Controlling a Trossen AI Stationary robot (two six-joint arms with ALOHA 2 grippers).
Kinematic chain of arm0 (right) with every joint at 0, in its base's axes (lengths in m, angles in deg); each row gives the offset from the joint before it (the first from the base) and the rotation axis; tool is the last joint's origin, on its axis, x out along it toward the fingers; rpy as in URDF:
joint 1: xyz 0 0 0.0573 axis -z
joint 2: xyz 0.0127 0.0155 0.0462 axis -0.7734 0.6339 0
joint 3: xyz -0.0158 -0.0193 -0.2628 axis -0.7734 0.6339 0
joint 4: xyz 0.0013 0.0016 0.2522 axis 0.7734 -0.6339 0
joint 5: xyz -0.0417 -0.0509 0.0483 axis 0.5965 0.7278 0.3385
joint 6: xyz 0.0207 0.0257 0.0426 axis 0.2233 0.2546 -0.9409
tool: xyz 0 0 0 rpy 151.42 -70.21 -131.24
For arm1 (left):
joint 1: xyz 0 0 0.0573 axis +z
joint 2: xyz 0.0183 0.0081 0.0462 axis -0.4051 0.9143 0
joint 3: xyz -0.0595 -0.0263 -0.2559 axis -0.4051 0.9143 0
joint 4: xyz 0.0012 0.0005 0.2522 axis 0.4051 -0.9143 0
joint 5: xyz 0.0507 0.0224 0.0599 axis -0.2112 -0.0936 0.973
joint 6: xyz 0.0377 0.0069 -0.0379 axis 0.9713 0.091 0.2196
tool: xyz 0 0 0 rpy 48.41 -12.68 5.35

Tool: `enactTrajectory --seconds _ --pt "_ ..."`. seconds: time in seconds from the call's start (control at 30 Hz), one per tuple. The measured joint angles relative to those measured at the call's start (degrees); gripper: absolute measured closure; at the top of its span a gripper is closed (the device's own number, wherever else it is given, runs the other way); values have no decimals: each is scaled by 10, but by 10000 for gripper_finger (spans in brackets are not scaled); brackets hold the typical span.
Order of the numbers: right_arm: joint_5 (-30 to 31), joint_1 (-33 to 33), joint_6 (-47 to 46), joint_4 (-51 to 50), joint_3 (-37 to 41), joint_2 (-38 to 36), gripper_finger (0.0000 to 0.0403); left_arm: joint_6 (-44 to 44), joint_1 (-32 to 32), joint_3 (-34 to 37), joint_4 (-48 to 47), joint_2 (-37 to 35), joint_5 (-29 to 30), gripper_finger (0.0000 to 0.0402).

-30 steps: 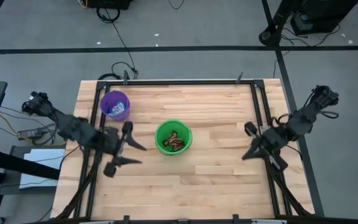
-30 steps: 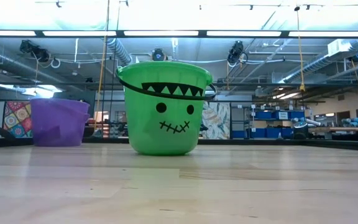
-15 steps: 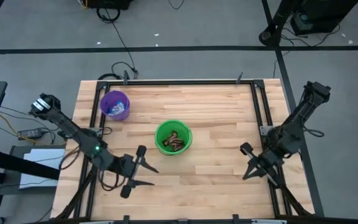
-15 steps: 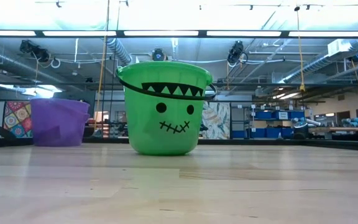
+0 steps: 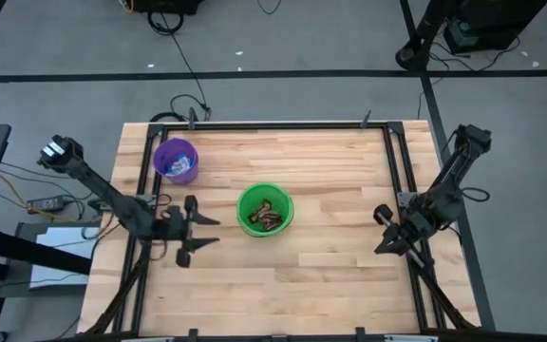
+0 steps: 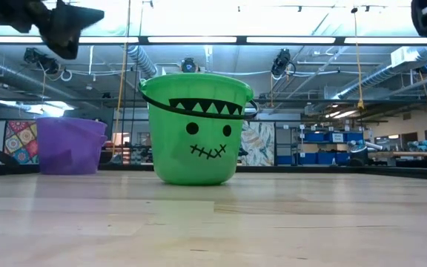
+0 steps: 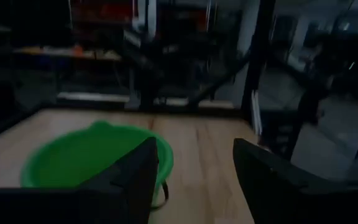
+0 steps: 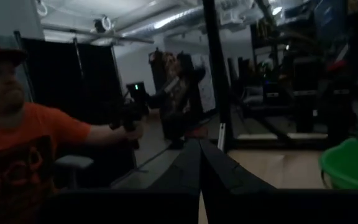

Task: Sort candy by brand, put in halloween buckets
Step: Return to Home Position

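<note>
**Both buckets filled, both arms lifted off the wood**

The bright green round plastic bucket (image 5: 243, 200) stood near the middle of the pale wooden plank table (image 5: 330, 161). The dark brown wrapped candy bars (image 5: 268, 218) lay heaped inside it. The smaller purple plastic bucket (image 5: 160, 152) sat well apart from it, toward the table's far left corner. It held the light blue-and-white wrapped candy bars (image 5: 183, 167). No loose candy showed on the table top.

The left gripper (image 5: 215, 232) hung over the table's left side, near the green bucket and pointing toward it. Its two dark fingers (image 7: 137, 176) were spread wide and held nothing. The right gripper (image 5: 381, 247) hovered at the table's right edge, well away from both buckets. Its fingers (image 8: 190, 163) were pressed together along a thin seam, with nothing between them.

Seen from table height, the green bucket showed a black zigzag fringe and a stitched grin. Beyond the table, the right wrist view caught a person in an orange shirt (image 8: 23, 146).
</note>
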Motion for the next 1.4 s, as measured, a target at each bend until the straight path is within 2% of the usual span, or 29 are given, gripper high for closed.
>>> enactTrajectory --seconds 0.07,0.3,0.53,0.7,0.93,1.07,1.2,1.3,1.4 --pt "-11 0 12 0 5 -17 392 10 0 22 -1 -42 -9 190" --pt "-147 0 14 12 24 -52 392 24 1 91 -4 -148 -101 207" --pt "-162 2 87 13 38 -54 392 40 34 128 -8 -190 -152 219" --pt "-129 22 138 27 48 -55 392 77 115 128 1 -191 -225 220" --pt "-82 73 166 12 66 -92 392 82 300 128 -3 -190 -357 220" --pt "-52 98 178 13 66 -109 392 59 386 128 -6 -190 -406 220" --pt "-9 107 165 -1 66 -122 392 11 431 128 -38 -190 -433 220" --pt "-2 107 150 -14 66 -126 392 -23 442 128 -41 -190 -471 220" --pt "19 103 150 -22 66 -126 392 -19 442 128 -41 -191 -481 220"
